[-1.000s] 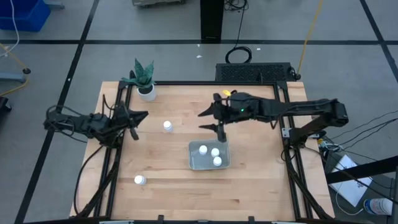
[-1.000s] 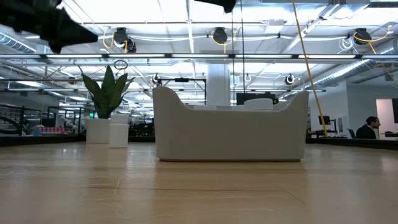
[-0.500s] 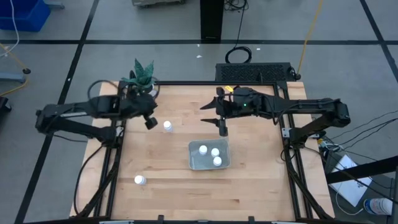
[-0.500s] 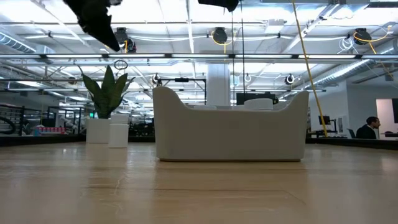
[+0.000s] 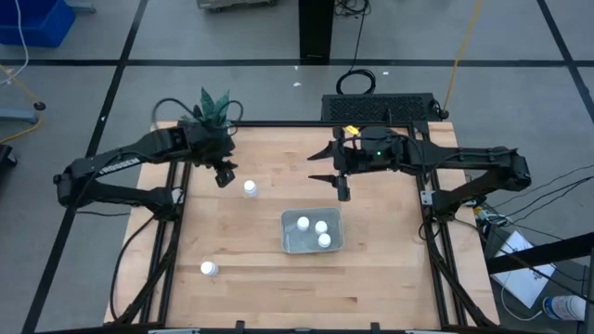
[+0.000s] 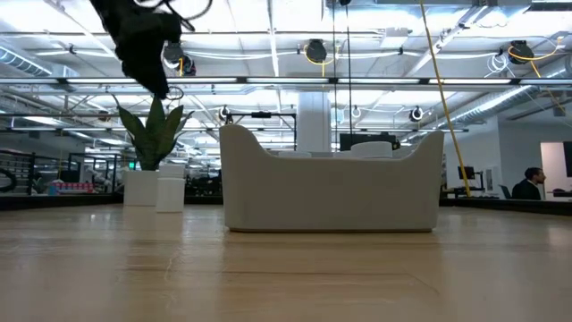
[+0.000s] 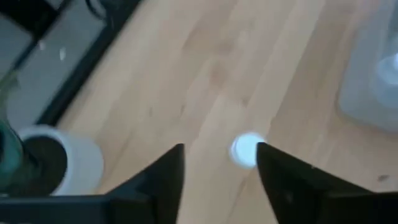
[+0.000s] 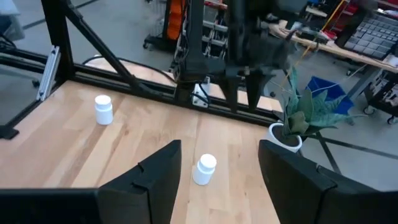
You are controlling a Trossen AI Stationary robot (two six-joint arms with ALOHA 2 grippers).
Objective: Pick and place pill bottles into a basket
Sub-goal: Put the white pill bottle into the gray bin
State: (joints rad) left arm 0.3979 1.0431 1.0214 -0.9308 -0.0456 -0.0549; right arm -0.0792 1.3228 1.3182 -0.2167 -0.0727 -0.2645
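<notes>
A: Where are the pill bottles being seen?

B: Three bottles (image 5: 314, 228) are being held inside the basket (image 5: 290, 241), which is lying on the tabletop (image 5: 371, 260) toward its middle. A fourth bottle (image 5: 250, 188) is standing upright on the wood between the basket and the potted plant (image 5: 215, 115), and a fifth bottle (image 5: 209, 269) is standing near the tabletop's front left corner, well apart from the rest.

A: And the left gripper?

B: The left gripper (image 5: 224, 174) is being held above the tabletop, just beside the fourth bottle and close to the plant. Its fingers (image 7: 163, 180) are being kept spread wide, nothing gripped, and in the left wrist view the bottle's white cap is being framed between them.

A: The right one?

B: The right gripper (image 5: 336, 182) is being held in the air behind the basket, apart from it. Its fingers (image 8: 155, 177) are likewise being kept wide apart, with nothing between them.
</notes>
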